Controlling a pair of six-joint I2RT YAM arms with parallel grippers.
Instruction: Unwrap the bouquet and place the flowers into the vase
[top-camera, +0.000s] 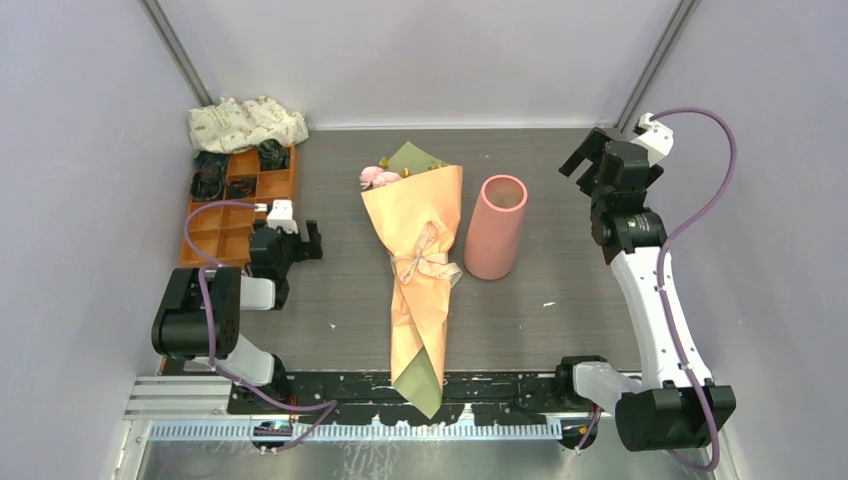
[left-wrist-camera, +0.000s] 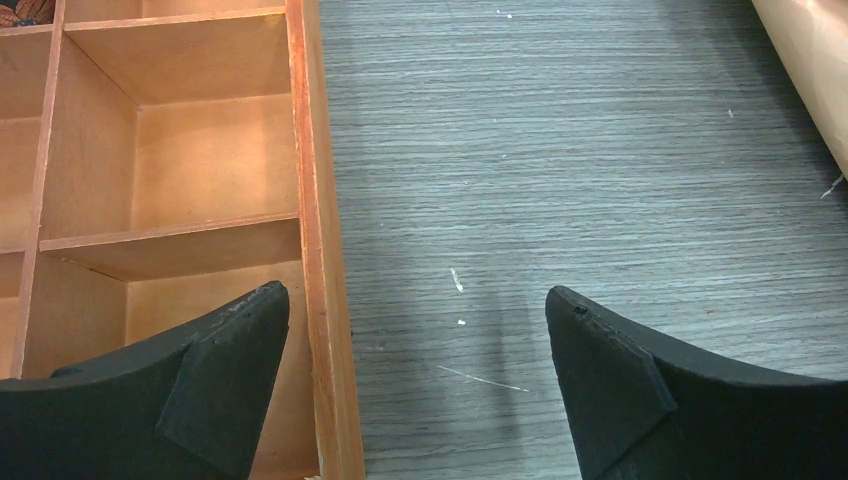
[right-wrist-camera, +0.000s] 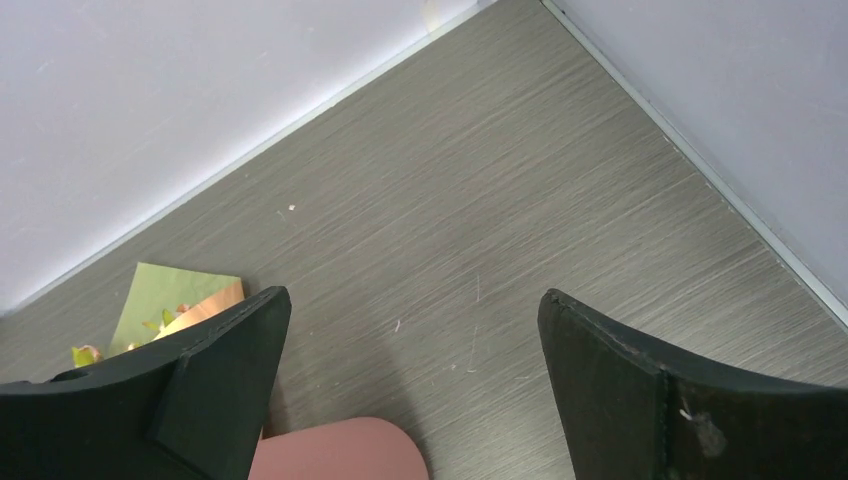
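The bouquet (top-camera: 420, 270) lies flat down the middle of the table (top-camera: 560, 310), a long orange paper cone with its narrow olive-green tip toward the arm bases and its wide mouth toward the back wall. The flowers (top-camera: 378, 177) peek out pink at that far end. A beige ribbon (top-camera: 428, 258) is tied around the middle of the wrap, so it is not yet undone. Just beside the bouquet on its right is the vase (top-camera: 495, 228), salmon pink, its round mouth showing; it looks upright and close to the paper, though I cannot tell if they touch. The left gripper (top-camera: 290, 235) hangs low at the left of the table, jaws spread wide with nothing between them. It is over the bare wood grain at the edge of the orange compartment tray (top-camera: 215, 240), well apart from the bouquet, whose paper only shows in the far corner of its wrist view. The right gripper (top-camera: 590, 155) is raised near the back right corner, also wide open and empty, to the right of and beyond the vase. A cream cloth bundle (top-camera: 247, 122) sits behind the tray.
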